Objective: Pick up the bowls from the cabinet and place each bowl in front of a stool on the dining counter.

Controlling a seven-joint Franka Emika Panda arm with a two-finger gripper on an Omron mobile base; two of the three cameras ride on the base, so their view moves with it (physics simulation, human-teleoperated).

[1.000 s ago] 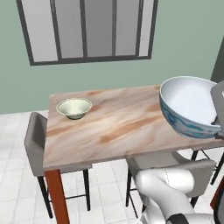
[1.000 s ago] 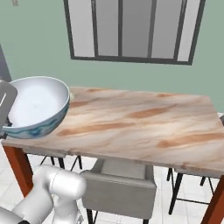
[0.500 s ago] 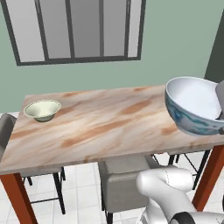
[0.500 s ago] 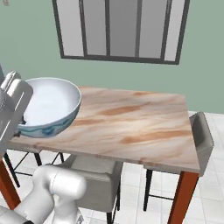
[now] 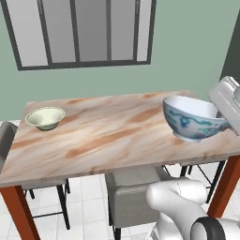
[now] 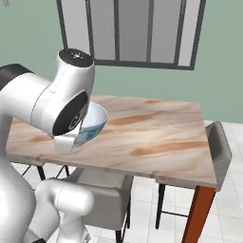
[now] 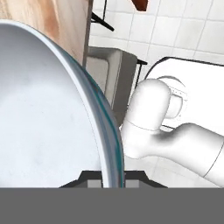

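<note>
The blue-patterned bowl, white inside, is held well up in the air, in front of the right part of the dining counter in the left base view. My gripper is shut on its right rim. In the hand view the rim runs down between my fingertips. My forearm covers much of this bowl in the right base view. Its foot does not touch the top. The cream bowl rests at the counter's far left end. A grey stool stands tucked under the front edge, just left of the held bowl.
Another stool stands at the counter's left end and one at its right end. A dark-framed window fills the green wall behind. White floor tiles lie below. My own base is close to the counter's front.
The views slid sideways along the counter a second ago, then held still. Since then the arm has levelled the blue-patterned bowl and lowered it a little, still well above the counter.
</note>
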